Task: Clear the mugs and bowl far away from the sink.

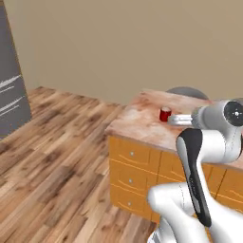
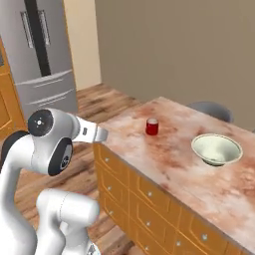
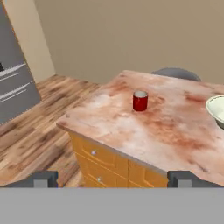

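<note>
A glossy red can (image 3: 140,100) stands upright on the reddish marble counter (image 3: 131,129), near its left end; it also appears in the base views (image 1: 164,114) (image 2: 152,126). To its right sits the wide cream bowl (image 2: 217,148) with a greenish outside, cut off at the edge of the hand view (image 3: 216,109). My gripper (image 3: 114,180) is open, its fingertips (image 3: 46,179) spread wide with nothing between them. It hovers off the counter's front left corner, short of the can. The sink is out of view.
The counter tops orange drawer cabinets (image 2: 129,194). A steel fridge (image 2: 42,50) stands at the far left across the wood floor (image 1: 57,142). A grey rounded chair back (image 3: 175,73) rises behind the counter's far edge.
</note>
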Robot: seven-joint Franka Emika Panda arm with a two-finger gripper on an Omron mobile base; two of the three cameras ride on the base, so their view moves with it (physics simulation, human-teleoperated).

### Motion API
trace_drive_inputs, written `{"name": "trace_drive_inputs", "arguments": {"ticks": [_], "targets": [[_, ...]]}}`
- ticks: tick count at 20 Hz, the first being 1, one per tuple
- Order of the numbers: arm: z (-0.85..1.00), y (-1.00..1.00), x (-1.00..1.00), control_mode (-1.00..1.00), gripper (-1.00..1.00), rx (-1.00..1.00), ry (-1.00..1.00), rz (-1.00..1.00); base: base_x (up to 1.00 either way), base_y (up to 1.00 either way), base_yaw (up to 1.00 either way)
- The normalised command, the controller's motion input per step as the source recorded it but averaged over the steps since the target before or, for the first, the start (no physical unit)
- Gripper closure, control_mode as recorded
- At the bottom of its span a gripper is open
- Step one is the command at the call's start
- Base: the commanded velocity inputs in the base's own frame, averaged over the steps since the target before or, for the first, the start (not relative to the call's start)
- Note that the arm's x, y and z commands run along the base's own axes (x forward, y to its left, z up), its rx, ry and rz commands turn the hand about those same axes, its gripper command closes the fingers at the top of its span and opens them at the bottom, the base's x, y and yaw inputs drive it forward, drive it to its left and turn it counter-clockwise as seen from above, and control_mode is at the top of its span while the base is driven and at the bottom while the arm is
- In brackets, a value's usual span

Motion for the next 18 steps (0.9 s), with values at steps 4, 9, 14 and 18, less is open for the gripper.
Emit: {"name": "trace_drive_inputs", "arguments": {"ticks": [4, 9, 14, 18], "targets": [[0.00, 0.00, 0.00, 1.00, -1.00, 0.00, 0.00, 0.00, 0.00, 0.52, 0.90], [0.00, 0.00, 0.00, 1.00, -1.00, 0.00, 0.00, 0.00, 0.00, 0.19, 0.97], [0.00, 0.00, 0.00, 1.00, -1.00, 0.00, 0.00, 0.00, 0.00, 0.00, 1.00], [0.00, 0.00, 0.00, 1.00, -1.00, 0.00, 0.00, 0.00, 0.02, 0.00, 1.00]]}}
